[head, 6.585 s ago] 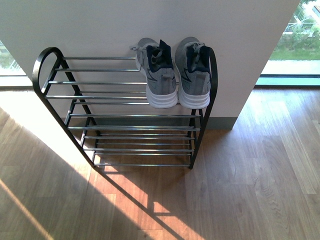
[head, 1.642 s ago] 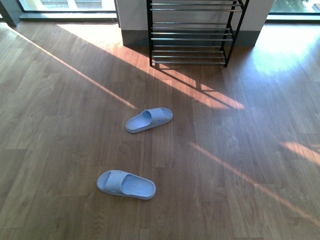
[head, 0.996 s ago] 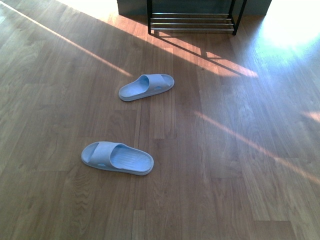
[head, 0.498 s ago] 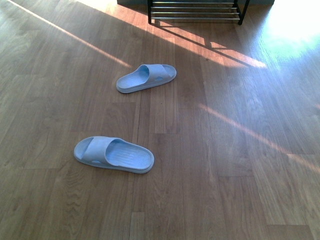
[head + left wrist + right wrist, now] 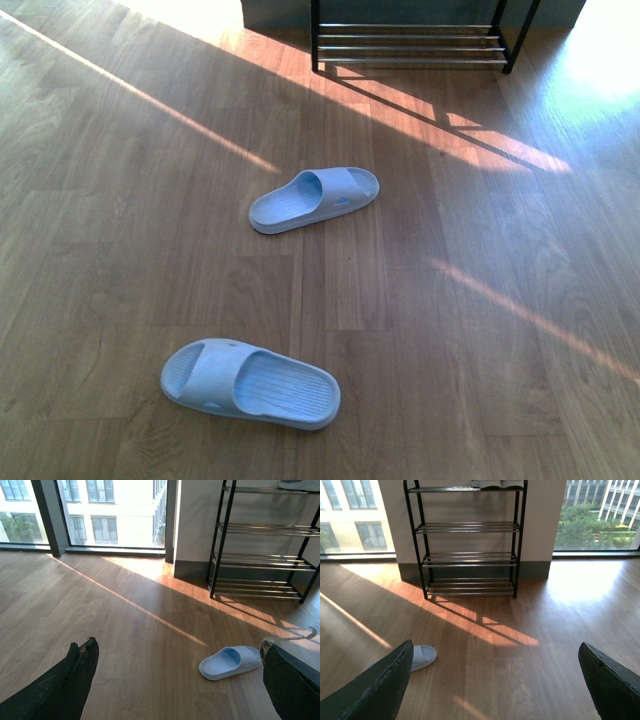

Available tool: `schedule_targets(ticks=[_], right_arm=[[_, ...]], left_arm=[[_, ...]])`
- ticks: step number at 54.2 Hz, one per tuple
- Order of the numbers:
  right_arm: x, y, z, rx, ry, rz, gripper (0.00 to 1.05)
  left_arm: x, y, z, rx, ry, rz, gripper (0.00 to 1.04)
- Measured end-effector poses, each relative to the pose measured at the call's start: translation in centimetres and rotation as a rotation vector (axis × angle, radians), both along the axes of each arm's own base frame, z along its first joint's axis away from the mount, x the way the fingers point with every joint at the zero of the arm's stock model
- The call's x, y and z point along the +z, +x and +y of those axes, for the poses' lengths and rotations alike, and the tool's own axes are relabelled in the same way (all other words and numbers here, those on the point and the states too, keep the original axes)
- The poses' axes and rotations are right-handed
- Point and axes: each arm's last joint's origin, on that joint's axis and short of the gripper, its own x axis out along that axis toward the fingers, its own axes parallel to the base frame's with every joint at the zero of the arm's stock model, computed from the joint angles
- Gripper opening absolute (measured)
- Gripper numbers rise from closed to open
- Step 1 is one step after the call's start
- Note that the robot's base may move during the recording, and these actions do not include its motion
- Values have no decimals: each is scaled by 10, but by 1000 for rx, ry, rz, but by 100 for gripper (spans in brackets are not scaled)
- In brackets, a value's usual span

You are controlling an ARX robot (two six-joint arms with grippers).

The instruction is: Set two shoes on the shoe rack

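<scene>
Two pale blue slide shoes lie on the wood floor. In the front view the far slide (image 5: 315, 198) lies at the centre and the near slide (image 5: 250, 384) lies low and to the left. The shoe rack (image 5: 415, 45) stands at the back, with only its lowest tier showing there. My left gripper (image 5: 178, 645) hangs open above the floor, the far slide (image 5: 230, 661) just inside its right finger. My right gripper (image 5: 496, 649) is open over bare floor and faces the rack (image 5: 470, 540). Grey sneakers (image 5: 497, 484) sit on the top tier. Neither gripper shows in the front view.
The rack stands against a white wall pillar (image 5: 540, 520) with floor-to-ceiling windows (image 5: 115, 512) on both sides. Sunlight stripes (image 5: 200, 130) cross the wood floor between the slides and the rack.
The front view has swung away from the rack's top tier with the sneakers and down to the floor. Over the last half second both slides slid lower and rightward in the picture.
</scene>
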Motion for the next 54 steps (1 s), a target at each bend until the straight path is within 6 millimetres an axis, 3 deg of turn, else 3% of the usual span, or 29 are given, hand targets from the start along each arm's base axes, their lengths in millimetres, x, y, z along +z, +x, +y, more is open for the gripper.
schedule_targets(ticks=[20, 28, 42, 47, 54], right_arm=[[0, 0, 0, 4, 0, 2, 96], [-4, 8, 5, 253, 24, 104, 96], [-18, 67, 27, 408, -136, 231, 96], [-46, 109, 45, 485, -197, 301, 96], [-94, 142, 66, 563, -249, 394, 96]], left_arm=[[0, 0, 0, 2, 0, 0, 95], [0, 0, 0, 0, 0, 0, 95], [0, 0, 0, 0, 0, 0, 95], [0, 0, 0, 0, 0, 0, 95], [0, 0, 0, 0, 0, 0, 95]])
